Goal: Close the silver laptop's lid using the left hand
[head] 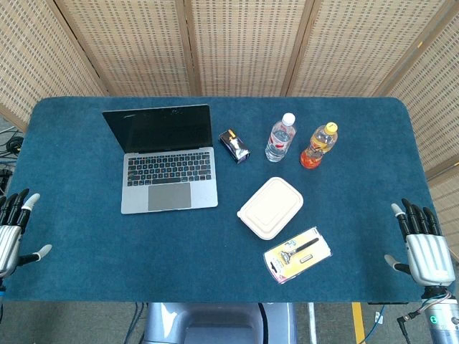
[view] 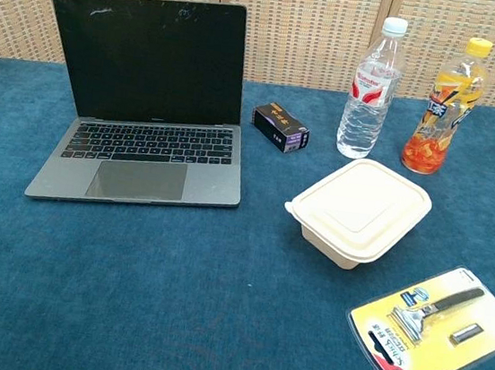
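While the head view takes in the whole blue table (head: pixel 86 258) and both hands, the chest view shows only the things on it, with neither hand in frame. Seen from the head, the left hand (head: pixel 13 229) hangs at the table's left edge, fingers spread and holding nothing, and the right hand (head: pixel 424 244) sits at the right edge, likewise spread and empty; both are well apart from every object. On the left half of the table stands the laptop (head: pixel 166 170), lid up and screen dark, its silver base flat on the cloth. From the chest the lid (view: pixel 147 57) is seen standing close to upright, with smudges on the black screen and the keyboard (view: pixel 151 143) and trackpad plainly visible. Just right of the laptop lies a small dark box (view: pixel 281 127). Further right stand 2 bottles near each other: a clear one with a white cap (view: pixel 369 92) and an orange drink with a yellow cap (view: pixel 445 110); their label print is readable only from the chest. Nearer the front sits a closed cream food container (view: pixel 360 211), and beside it a packaged razor (view: pixel 433 330) lies flat on its yellow card
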Action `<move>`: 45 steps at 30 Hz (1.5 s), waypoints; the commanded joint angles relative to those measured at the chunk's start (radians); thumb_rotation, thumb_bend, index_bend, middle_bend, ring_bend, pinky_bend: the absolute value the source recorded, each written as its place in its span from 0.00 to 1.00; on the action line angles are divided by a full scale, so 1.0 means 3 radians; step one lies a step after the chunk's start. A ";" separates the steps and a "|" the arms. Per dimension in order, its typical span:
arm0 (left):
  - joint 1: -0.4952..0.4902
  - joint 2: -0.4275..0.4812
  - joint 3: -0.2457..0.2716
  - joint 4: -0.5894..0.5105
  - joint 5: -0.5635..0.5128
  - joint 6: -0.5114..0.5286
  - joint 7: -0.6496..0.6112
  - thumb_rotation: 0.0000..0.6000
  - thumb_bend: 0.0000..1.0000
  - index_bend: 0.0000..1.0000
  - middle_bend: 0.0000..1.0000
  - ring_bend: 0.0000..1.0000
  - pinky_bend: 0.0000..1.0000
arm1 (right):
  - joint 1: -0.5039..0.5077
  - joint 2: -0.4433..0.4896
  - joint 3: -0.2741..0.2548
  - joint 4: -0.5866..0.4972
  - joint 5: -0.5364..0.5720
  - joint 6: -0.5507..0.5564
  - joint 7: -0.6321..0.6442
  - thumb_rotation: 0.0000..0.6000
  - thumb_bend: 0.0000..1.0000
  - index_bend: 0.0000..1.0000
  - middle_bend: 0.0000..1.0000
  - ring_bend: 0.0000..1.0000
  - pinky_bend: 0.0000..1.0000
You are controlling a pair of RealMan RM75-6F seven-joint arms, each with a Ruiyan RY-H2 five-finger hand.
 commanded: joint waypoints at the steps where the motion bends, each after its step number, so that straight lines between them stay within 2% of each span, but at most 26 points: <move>1: 0.0000 0.0001 0.0001 0.0001 -0.0002 -0.0003 -0.0003 1.00 0.00 0.00 0.00 0.00 0.00 | 0.0000 -0.0002 -0.0001 0.0001 -0.0001 0.0001 -0.0007 1.00 0.00 0.00 0.00 0.00 0.00; 24: -0.0053 0.0002 0.0019 0.0002 -0.0011 -0.0121 -0.0023 1.00 0.00 0.00 0.00 0.00 0.00 | 0.0033 -0.0023 -0.0002 0.0025 0.0058 -0.0095 -0.0028 1.00 0.00 0.00 0.00 0.00 0.00; 37: -0.0043 0.0044 0.0059 -0.0039 0.0090 -0.0076 -0.0029 1.00 0.00 0.00 0.00 0.00 0.00 | 0.0021 -0.0015 -0.0021 -0.0005 0.0024 -0.0065 -0.0039 1.00 0.00 0.00 0.00 0.00 0.00; 42: -0.0087 0.0049 0.0010 -0.0133 0.0097 -0.0070 0.0029 1.00 0.00 0.00 0.00 0.00 0.00 | 0.0030 -0.0017 -0.0022 -0.0002 0.0039 -0.0092 -0.0041 1.00 0.00 0.00 0.00 0.00 0.00; 45: -0.0117 0.0045 -0.0032 -0.0178 0.0066 -0.0081 0.0063 1.00 0.06 0.00 0.00 0.00 0.00 | 0.0033 -0.0019 -0.0020 0.0001 0.0048 -0.0100 -0.0042 1.00 0.00 0.00 0.00 0.00 0.00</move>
